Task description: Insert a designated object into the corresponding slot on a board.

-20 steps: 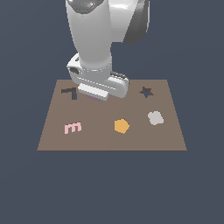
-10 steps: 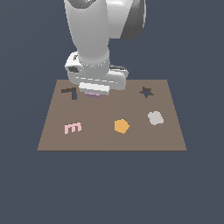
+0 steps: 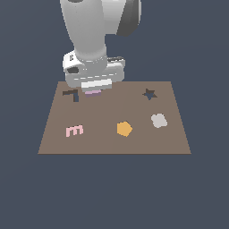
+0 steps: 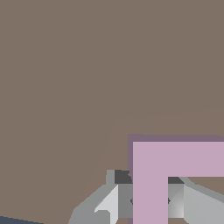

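Lilac and flat, the L-shaped block (image 4: 175, 168) sits pinched between the closed fingers of the gripper (image 4: 151, 203), above the brown board (image 3: 114, 143), just beside the dark L-shaped slot (image 3: 71, 94).

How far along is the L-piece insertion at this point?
Done: the gripper has the lilac L-shaped block clamped. In hand: it sits low over the board, just to the exterior view's right of the L-shaped slot. Left: that slot is empty, so lining up and inserting remain.
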`<state>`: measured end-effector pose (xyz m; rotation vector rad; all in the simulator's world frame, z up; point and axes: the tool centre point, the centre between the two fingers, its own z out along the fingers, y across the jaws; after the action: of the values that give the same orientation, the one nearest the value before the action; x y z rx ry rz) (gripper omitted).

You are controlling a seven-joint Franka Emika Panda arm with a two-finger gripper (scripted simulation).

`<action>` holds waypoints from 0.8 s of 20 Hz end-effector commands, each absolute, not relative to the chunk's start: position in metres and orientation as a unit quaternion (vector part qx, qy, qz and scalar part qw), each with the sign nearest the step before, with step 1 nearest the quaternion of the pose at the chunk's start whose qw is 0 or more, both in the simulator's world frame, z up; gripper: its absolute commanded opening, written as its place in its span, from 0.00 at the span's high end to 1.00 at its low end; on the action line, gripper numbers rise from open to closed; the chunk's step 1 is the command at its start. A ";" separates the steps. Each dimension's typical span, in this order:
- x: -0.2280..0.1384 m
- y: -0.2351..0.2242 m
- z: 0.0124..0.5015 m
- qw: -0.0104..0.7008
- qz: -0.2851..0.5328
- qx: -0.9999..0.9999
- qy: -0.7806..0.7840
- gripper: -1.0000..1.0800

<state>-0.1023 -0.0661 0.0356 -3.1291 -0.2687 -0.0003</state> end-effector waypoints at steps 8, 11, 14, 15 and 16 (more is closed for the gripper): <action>-0.118 -0.089 0.037 0.000 0.000 -0.966 -0.257 1.00; -0.121 -0.098 0.037 0.000 0.000 -0.951 -0.308 1.00; -0.123 -0.106 0.038 0.000 0.000 -0.934 -0.358 1.00; -0.123 -0.109 0.038 0.000 0.000 -0.927 -0.375 1.00; -0.124 -0.112 0.038 0.000 0.000 -0.920 -0.391 1.00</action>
<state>-0.1229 -0.1076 0.0376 -2.9231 -1.1480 -0.0007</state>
